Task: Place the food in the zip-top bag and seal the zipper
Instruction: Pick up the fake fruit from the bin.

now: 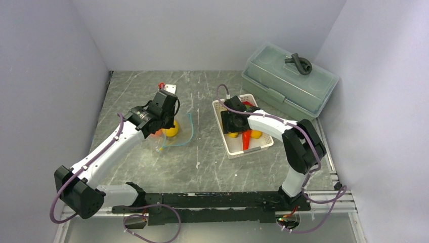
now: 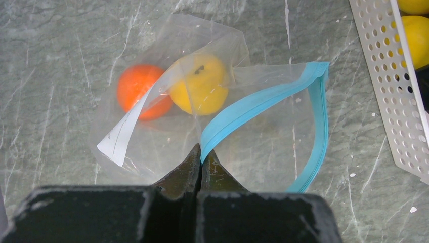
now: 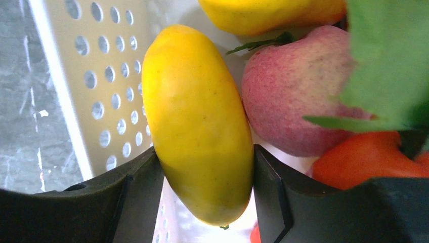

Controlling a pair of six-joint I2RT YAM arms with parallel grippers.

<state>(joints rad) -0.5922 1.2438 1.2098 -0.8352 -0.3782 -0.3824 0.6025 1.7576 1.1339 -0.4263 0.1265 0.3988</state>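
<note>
Pale, bare walls [image 1: 50, 76] close in the left, far and right sides of a grey-green bench [image 1: 202, 167], whose stone-look top is streaked with white veins and flecks. A metal rail [image 1: 329, 195] runs along the near edge. On the left half of the bench is the clear bag [image 2: 263, 142], floppy, its lip held up off the bench, with its mouth open in a loop toward the right. The left gripper [image 2: 201, 152] is clenched on the teal zipper [image 2: 253, 106] at the bag's near edge, its dark fingertips pressed together with the strip pinched between them. Inside the bag an orange [image 2: 132, 86] sits touching a round lemon [image 2: 200, 81] to its right, and a white label [image 2: 121, 134] slants across the plastic in front of them. Right of the bag, well apart from it, stands a white perforated basket [image 1: 238, 150]. The right gripper [image 3: 202, 172] reaches down into it, its two black fingers [image 3: 136, 187] set against opposite sides of a long lemon [image 3: 197, 131], which lies beside the basket's holed left wall. Just right of that lemon, touching it, is a pinkish peach [image 3: 293, 96]. An orange-red piece [image 3: 364, 162] lies nearer, under blurred green leaves [image 3: 389, 55], and another yellow fruit [image 3: 273, 15] lies at the far side. At the far right corner is a grey-green lidded box [image 1: 288, 81] with a dark looped thing [image 1: 299, 63] on its lid.
</note>
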